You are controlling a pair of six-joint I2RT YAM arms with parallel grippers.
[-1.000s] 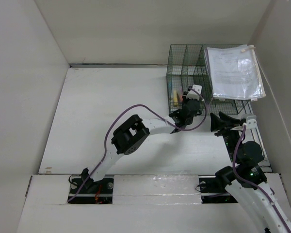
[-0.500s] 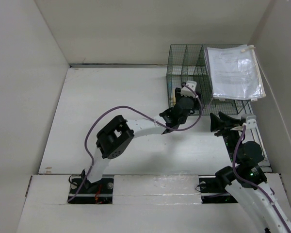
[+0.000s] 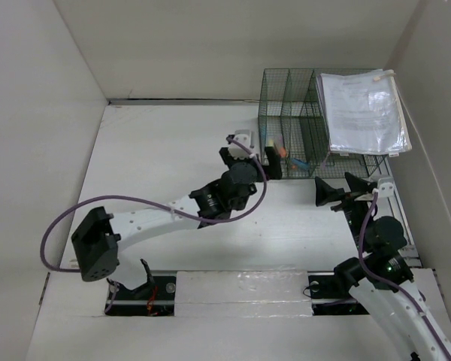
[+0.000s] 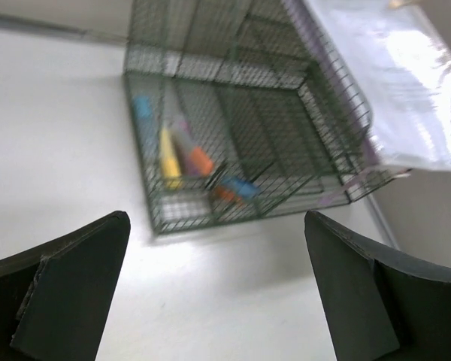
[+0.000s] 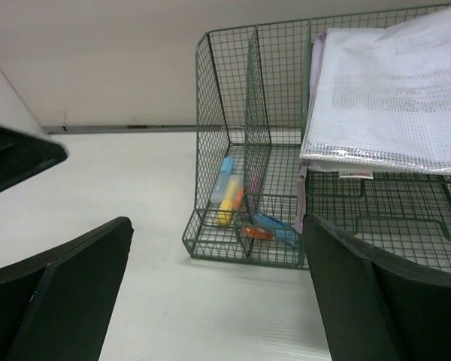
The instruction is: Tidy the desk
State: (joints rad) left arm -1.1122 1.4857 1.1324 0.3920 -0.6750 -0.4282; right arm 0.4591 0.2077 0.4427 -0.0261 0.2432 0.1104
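The white desk (image 3: 158, 165) carries a dark green wire-mesh rack (image 3: 289, 113) at its back right. Coloured markers (image 3: 282, 154) lie in the rack's front compartments. In the right wrist view these are a blue and a yellow marker (image 5: 229, 197) on the left and a blue-and-orange one (image 5: 274, 229) beside them. My left gripper (image 3: 249, 156) hovers just left of the rack's front, open and empty (image 4: 218, 286). My right gripper (image 3: 340, 188) stands open in front of the rack with nothing between its fingers (image 5: 218, 293).
A clear mesh document pouch (image 3: 364, 113) with papers lies on the rack's right-hand tray (image 5: 395, 98). White walls close the desk at the back and on both sides. The left arm's purple cable (image 3: 135, 203) loops over the desk's middle.
My left gripper has opened and drawn back leftwards out of the rack's front compartment, its elbow swinging far left. The right gripper has opened wider in place.
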